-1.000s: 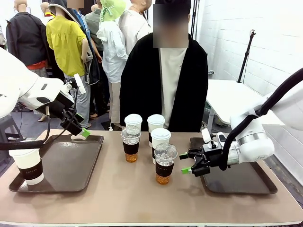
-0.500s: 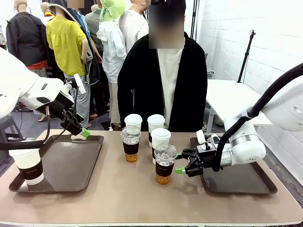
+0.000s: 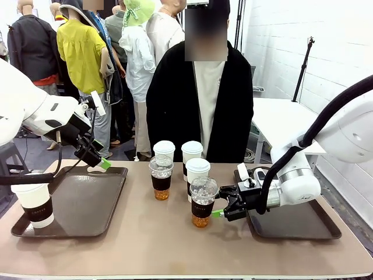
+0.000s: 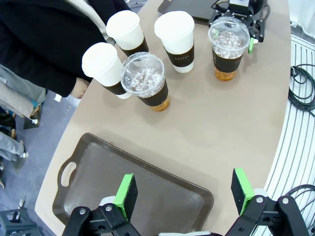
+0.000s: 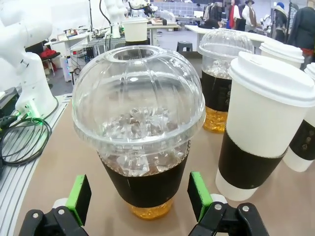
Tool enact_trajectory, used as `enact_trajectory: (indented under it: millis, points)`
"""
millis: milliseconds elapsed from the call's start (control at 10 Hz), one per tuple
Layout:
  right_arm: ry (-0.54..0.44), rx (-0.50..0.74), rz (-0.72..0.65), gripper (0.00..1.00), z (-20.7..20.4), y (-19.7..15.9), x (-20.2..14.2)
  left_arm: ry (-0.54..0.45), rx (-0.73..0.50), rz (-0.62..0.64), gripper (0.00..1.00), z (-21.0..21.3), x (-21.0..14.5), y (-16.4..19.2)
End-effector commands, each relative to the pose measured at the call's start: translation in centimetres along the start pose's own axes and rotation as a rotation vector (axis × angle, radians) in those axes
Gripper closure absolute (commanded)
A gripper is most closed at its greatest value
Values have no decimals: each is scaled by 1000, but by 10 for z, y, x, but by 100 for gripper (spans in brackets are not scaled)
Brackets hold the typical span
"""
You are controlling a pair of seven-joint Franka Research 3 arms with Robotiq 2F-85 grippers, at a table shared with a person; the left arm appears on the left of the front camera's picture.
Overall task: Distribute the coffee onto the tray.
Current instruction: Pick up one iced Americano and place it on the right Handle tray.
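Dome-lidded cup (image 5: pixel 138 132) inside wide-spread right hand (image 5: pixel 140 193), perhaps untouched

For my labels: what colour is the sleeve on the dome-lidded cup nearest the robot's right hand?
The sleeve is dark brown; the right wrist view shows it best.

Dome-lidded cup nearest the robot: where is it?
In the front view, the dome-lidded cup stands mid-table, in front of a white lidded cup, the open right gripper beside it.
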State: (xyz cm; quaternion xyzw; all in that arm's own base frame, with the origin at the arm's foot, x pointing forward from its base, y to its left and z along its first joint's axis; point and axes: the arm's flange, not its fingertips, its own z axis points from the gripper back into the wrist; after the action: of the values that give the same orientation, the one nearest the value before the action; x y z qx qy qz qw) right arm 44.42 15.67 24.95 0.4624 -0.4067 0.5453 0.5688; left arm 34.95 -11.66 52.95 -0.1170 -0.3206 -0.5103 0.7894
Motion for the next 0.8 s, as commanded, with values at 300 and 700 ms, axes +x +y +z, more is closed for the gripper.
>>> enact_trajectory:
  millis: [300,700]
  points:
    - [-58,-14,8,0,-24,-7,-2,-9,-18,-12,0,0,-2,2]
    - [-69,-4,-14,0,-40,-11,0,-9,-18,-12,0,0,-2,2]
